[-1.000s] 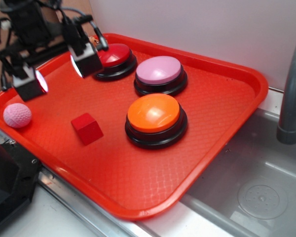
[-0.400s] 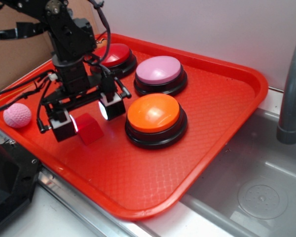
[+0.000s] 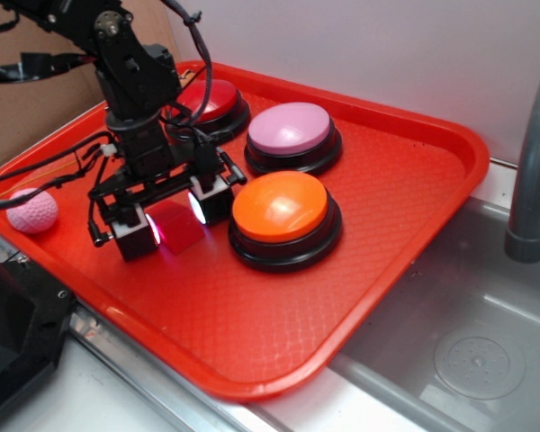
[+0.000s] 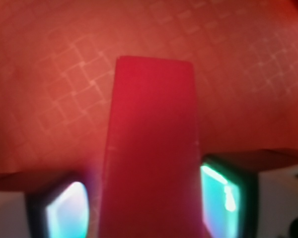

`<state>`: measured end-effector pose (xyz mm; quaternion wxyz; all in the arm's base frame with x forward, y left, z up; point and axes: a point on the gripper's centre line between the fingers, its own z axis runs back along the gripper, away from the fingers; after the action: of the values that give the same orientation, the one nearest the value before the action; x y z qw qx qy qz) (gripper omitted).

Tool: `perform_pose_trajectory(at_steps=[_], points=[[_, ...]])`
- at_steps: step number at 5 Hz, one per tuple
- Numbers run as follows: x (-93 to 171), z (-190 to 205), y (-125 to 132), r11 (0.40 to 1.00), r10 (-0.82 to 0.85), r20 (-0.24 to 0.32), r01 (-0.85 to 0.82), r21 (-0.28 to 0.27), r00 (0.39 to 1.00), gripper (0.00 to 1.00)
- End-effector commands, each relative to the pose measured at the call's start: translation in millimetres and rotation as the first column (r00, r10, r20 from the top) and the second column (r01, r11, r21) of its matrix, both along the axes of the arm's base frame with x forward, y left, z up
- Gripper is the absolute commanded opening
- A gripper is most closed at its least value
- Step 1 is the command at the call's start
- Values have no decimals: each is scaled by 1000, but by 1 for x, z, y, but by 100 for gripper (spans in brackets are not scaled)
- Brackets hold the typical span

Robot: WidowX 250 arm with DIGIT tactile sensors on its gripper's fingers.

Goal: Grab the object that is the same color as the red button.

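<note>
The gripper (image 3: 172,224) straddles one red cube (image 3: 178,226), half hiding it; whether the fingers pinch it is unclear. Three buttons; the red button (image 3: 209,98) is partly hidden.

The cube (image 3: 176,225) is looking matte; the tray (image 3: 252,315) is showing textured plastic; the red button (image 3: 209,99) is gleaming glossy; the sink (image 3: 450,351) is looking metallic.

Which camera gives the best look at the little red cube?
The wrist view: the red cube fills the frame between the gripper's two lit fingers, though blurry. The exterior view shows its top and front, half hidden by the gripper, on the tray.
</note>
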<state>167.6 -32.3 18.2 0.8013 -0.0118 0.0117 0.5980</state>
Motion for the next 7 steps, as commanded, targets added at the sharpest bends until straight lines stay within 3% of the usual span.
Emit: perform_pose_trajectory(at_steps=[1,2,3,4,5,6,7], points=[[-2,1,4,1000,14,26,-15,27,1000,0],[8,18,17,995,-100,35,99,24,994,0],[31,51,40,957,-287,38,284,62,957,0],[53,83,47,866,-493,99,478,148,864,0],[70,109,55,774,-631,110,613,160,768,0],[79,135,59,608,-794,116,783,131,597,0],[79,152,53,482,-876,95,862,154,473,0]])
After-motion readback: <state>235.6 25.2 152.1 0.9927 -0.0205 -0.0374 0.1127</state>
